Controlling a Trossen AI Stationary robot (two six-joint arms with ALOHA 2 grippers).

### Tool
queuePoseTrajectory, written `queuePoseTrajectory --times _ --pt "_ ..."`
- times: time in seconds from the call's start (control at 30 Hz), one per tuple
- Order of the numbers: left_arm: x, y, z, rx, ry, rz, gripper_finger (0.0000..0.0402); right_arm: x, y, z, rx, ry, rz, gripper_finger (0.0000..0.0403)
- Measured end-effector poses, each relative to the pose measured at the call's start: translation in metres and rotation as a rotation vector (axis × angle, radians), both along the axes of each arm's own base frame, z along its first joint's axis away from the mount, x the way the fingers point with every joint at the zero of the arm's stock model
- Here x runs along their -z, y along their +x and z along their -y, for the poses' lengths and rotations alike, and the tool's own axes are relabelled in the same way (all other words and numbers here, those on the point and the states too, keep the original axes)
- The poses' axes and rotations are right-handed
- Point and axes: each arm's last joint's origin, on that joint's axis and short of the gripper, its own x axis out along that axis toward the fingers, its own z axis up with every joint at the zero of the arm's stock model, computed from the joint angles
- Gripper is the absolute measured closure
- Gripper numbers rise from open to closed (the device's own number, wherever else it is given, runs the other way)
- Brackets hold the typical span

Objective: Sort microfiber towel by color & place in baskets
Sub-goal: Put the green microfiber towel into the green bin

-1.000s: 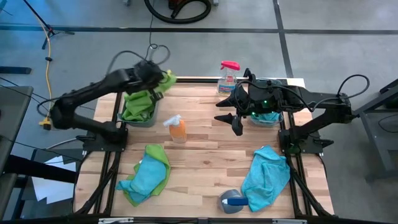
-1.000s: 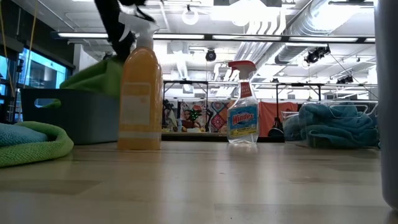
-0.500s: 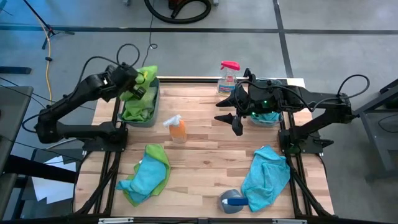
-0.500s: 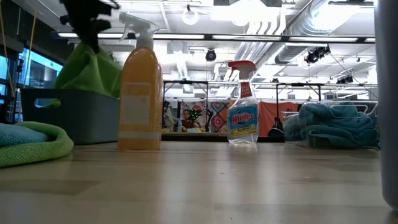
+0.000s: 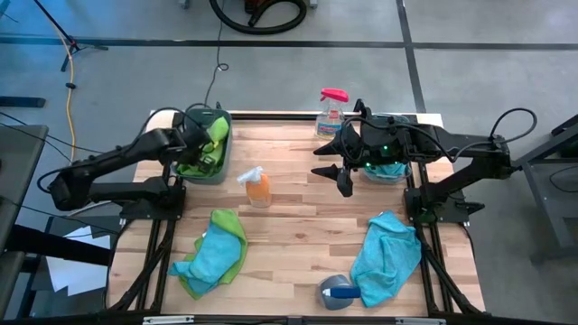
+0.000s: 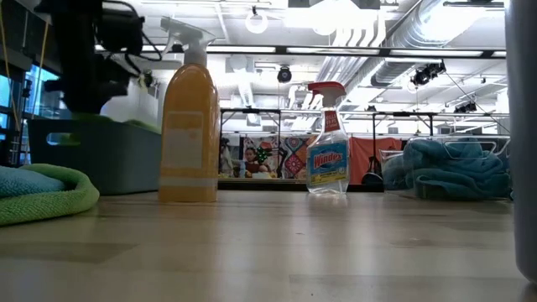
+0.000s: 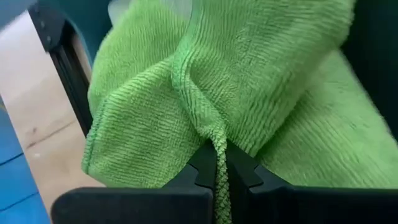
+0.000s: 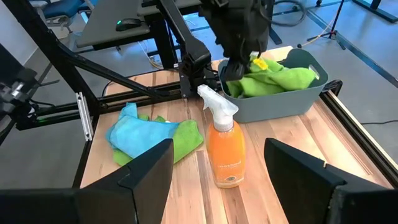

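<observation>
The dark teal tub (image 5: 219,171) stands at the table's far left with green towels (image 5: 215,129) in it. My left gripper (image 5: 200,147) is down inside it, shut on a green towel (image 7: 249,74); the right wrist view shows that gripper (image 8: 239,59) over the tub (image 8: 280,106). The clear tub (image 5: 390,171) at the far right holds a blue towel and is mostly hidden by my right arm. My right gripper (image 5: 341,173) hangs open above the table beside it, its fingers (image 8: 137,180) wide apart. A blue-and-green towel pile (image 5: 214,253) and a blue towel (image 5: 388,257) lie near the front edge. My left gripper pinches a hemmed edge (image 7: 214,146) of the green towel between its two fingertips. It comes from above, pointing down into the teal tub. The rest of the towel is bunched ahead of the fingers and lies on the green cloth in the tub.
An orange spray bottle (image 5: 257,187) stands just right of the teal tub, a Windex bottle (image 5: 331,110) at the far edge. A grey-blue object (image 5: 336,291) lies at the front edge beside the blue towel. Bare wood shows across the table's middle.
My left gripper, shut on the green towel, has swung from above the tub's far right corner toward the table's left, then come down into the teal tub. The towel, which hung lifted clear, now lies in the tub.
</observation>
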Motion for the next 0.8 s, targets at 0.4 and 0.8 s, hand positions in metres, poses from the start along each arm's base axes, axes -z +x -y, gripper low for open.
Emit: queuePoseTrajectory --times 0.4,0.8 --pt "0.015 0.005 -0.008 -0.015 -0.056 -0.034 0.0401 0.000 0.000 0.000 -0.013 -0.027 -0.001 0.0155" --pt "-0.004 0.012 -0.014 0.027 0.008 0.003 0.0394 0.000 0.000 0.000 -0.011 -0.024 -0.001 0.0155"
